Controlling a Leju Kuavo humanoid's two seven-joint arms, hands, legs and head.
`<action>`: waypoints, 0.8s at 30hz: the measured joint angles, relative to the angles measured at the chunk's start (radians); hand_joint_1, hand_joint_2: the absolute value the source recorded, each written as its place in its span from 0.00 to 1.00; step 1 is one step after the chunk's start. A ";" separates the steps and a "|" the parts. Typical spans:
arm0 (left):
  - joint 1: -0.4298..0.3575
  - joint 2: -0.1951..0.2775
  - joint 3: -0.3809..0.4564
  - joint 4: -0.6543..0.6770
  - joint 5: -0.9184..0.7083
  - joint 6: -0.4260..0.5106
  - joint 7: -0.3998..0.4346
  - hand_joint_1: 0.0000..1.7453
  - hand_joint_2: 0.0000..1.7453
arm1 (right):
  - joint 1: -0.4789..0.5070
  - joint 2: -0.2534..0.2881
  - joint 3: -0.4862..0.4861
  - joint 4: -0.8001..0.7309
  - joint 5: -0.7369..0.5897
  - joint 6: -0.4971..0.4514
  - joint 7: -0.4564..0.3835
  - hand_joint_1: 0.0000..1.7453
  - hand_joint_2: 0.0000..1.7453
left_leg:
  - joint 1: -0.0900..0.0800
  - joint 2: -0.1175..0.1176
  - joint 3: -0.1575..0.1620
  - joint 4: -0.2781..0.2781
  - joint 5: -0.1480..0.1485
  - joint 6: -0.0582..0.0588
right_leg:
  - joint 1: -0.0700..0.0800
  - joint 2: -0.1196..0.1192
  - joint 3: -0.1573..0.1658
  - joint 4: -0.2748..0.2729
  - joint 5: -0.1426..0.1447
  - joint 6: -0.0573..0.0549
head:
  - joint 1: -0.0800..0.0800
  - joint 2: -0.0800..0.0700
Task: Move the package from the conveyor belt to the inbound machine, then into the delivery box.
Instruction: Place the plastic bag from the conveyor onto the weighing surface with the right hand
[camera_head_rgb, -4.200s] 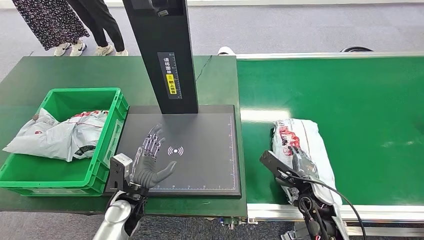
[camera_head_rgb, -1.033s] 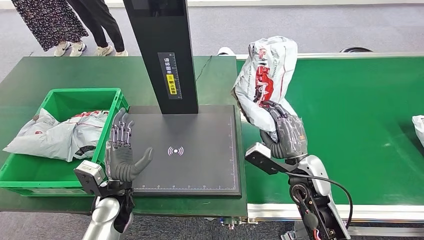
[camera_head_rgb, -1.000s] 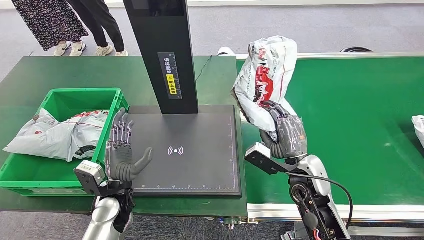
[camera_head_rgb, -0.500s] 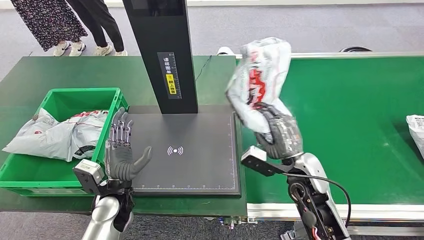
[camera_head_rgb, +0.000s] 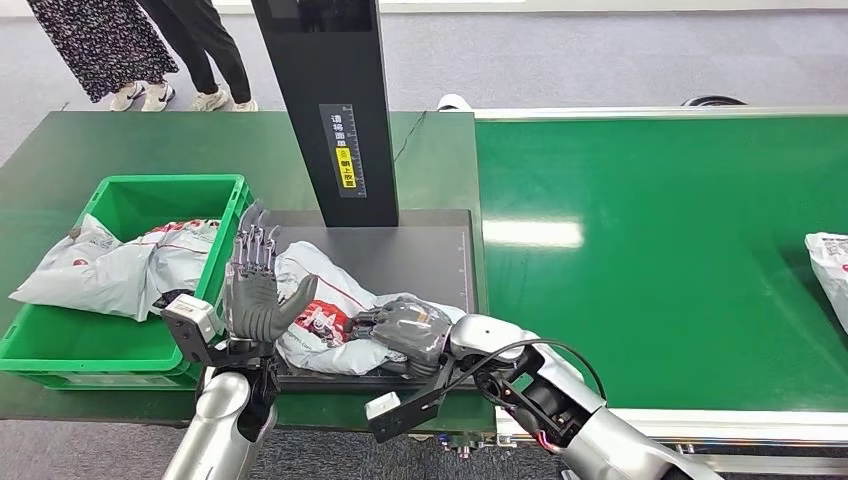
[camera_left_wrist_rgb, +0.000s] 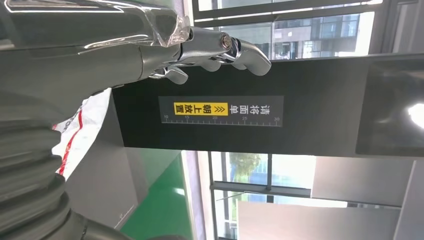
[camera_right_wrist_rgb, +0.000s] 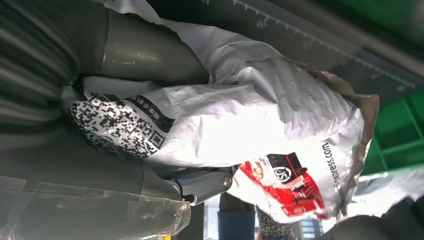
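In the head view, your right hand (camera_head_rgb: 408, 332) lies on top of the package (camera_head_rgb: 318, 315) with its fingers wrapped into the bag, so it holds it down on the inbound machine (camera_head_rgb: 420, 258), the dark scan plate at the foot of the black column (camera_head_rgb: 335, 110). Your left hand (camera_head_rgb: 255, 290) stands upright at the plate's near-left corner, fingers spread and holding nothing, just beside the bag's left end. The green delivery box (camera_head_rgb: 215, 195) sits right next to it on the desk (camera_head_rgb: 60, 150) and already has another bag (camera_head_rgb: 110, 265) in it. A second parcel (camera_head_rgb: 828, 265) waits at the far right of the conveyor belt (camera_head_rgb: 680, 230).

The risk, as I judge it: the bag is soft and bunched, so a loose grip could let it slip on the lift, or it could snag on the box's wall. Your raised left hand also stands in the path to the box.

In the left wrist view, the left hand's fingers (camera_left_wrist_rgb: 220, 47) are extended in open air before the column's yellow label (camera_left_wrist_rgb: 220, 110), with a strip of white bag (camera_left_wrist_rgb: 82, 127) beside them.

In the right wrist view, the package (camera_right_wrist_rgb: 240, 130) is a crumpled white plastic mailer with a red and black logo and a black code patch; the thumb (camera_right_wrist_rgb: 150, 50) presses across it, pinching the film.
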 joint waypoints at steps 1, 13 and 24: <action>0.000 0.001 0.000 0.002 0.000 0.000 0.000 0.00 1.00 | -0.004 0.000 0.008 0.005 -0.002 0.000 0.000 1.00 1.00 | 0.000 0.000 0.000 0.000 0.000 0.000 | 0.000 0.000 0.000 0.000 0.000 0.000 | 0.000 0.000; -0.001 0.002 -0.002 0.019 0.000 0.003 -0.001 0.00 1.00 | -0.020 -0.014 0.061 0.034 -0.027 -0.014 0.021 1.00 1.00 | 0.000 0.000 0.000 0.000 0.000 0.000 | 0.000 0.000 0.000 0.000 0.000 0.000 | 0.000 0.000; -0.001 0.002 -0.002 0.028 0.000 0.004 -0.005 0.00 1.00 | -0.021 -0.017 0.085 0.048 -0.033 -0.015 0.022 1.00 1.00 | 0.000 0.000 0.000 0.000 0.000 0.000 | 0.000 0.000 0.000 0.000 0.000 0.000 | 0.000 0.000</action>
